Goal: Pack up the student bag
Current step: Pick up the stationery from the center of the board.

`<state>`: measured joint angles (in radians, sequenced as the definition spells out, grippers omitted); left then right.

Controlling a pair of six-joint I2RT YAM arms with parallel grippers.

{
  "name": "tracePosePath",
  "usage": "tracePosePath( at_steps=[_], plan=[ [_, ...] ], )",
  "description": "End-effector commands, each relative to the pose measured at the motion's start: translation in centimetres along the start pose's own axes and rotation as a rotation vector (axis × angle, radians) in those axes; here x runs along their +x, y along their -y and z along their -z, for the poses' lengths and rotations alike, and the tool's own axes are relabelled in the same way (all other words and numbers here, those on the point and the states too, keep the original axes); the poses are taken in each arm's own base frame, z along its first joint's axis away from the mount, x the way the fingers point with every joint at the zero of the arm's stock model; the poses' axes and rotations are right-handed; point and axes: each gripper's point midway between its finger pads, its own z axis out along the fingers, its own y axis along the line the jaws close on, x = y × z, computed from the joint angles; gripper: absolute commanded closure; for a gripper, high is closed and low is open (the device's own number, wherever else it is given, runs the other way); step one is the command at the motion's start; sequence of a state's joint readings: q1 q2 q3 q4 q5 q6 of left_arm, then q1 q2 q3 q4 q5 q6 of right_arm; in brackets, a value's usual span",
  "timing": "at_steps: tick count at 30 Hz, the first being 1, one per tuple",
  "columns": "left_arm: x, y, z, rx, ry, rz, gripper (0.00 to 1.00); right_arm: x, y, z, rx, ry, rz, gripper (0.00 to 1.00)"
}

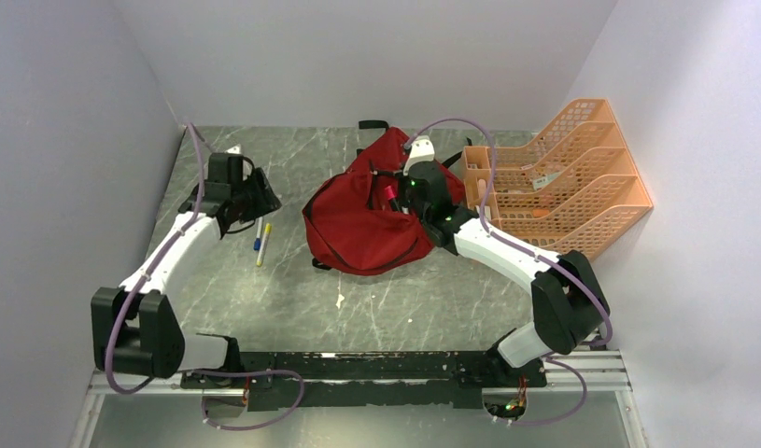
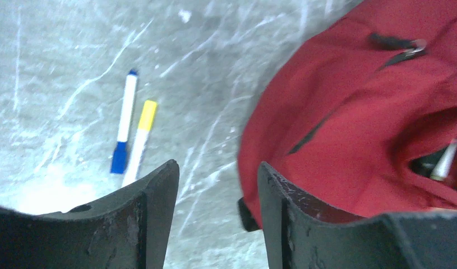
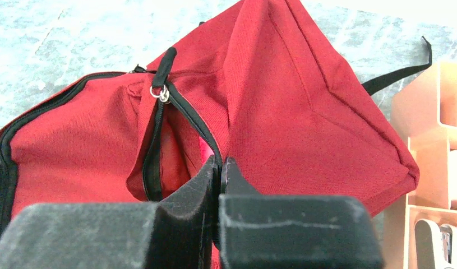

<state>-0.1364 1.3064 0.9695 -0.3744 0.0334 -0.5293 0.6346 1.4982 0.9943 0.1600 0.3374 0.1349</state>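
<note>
Left claw (image 1: pixel 256 198): over the left half of the bench (image 1: pixel 292 308), toward the far edge. Jaws about half open, nothing between them; the left wrist view shows bare bench in the gap.

Blue pen (image 1: pixel 259 232) and yellow pen (image 1: pixel 264 245): lying side by side on the bench, just on the near side of the left claw, clear of its fingers.

Student bag (image 1: pixel 358 229): dark red, slumped on the bench around the middle, toward the far edge. It lies to the right of the left claw, near but not touching. Main zipper open; a black pull with a metal ring (image 3: pixel 163 78) sits at the top of the opening. The far part of the fabric stands up in a peak.

Right claw (image 1: pixel 397 191): over the right side of the bag, at the opening. Jaws fully closed, tips pressed together right at the zipper edge. Cannot tell whether fabric is pinched between them. A pink strip (image 3: pixel 205 151) shows just behind the tips, inside the bag.

Orange mesh organizer (image 1: pixel 568 177): at the far right corner of the bench, just beside the bag's right side.
</note>
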Motion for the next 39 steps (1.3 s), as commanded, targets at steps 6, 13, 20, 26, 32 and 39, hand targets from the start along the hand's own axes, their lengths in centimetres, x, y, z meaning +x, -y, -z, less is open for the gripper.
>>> tracePosePath(
  at_steps=[6, 13, 20, 26, 32, 39],
  plan=[
    [5.8, -6.5, -2.9, -0.223, -0.292, -0.101, 0.47, -1.0, -1.2, 0.3, -0.053, 0.029, -0.019, 1.0],
    [7.3, -7.4, -4.5, -0.237, -0.332, -0.105, 0.48, -0.9, -1.3, 0.1, -0.052, 0.025, -0.008, 1.0],
    [7.4, -8.1, -5.8, -0.268, -0.357, -0.128, 0.49, -0.6, -1.2, -0.1, -0.049, 0.018, -0.008, 1.0],
    [6.7, -8.4, -6.7, -0.295, -0.356, -0.145, 0.5, -0.7, -1.4, -0.2, -0.055, 0.014, -0.005, 1.0],
    [7.5, -8.7, -6.9, -0.297, -0.378, -0.146, 0.5, -0.6, -1.2, -0.1, -0.045, 0.017, -0.003, 1.0],
    [8.9, -9.1, -6.6, -0.299, -0.43, -0.183, 0.62, -0.4, -1.3, -0.2, -0.05, 0.013, -0.005, 1.0]
  ],
)
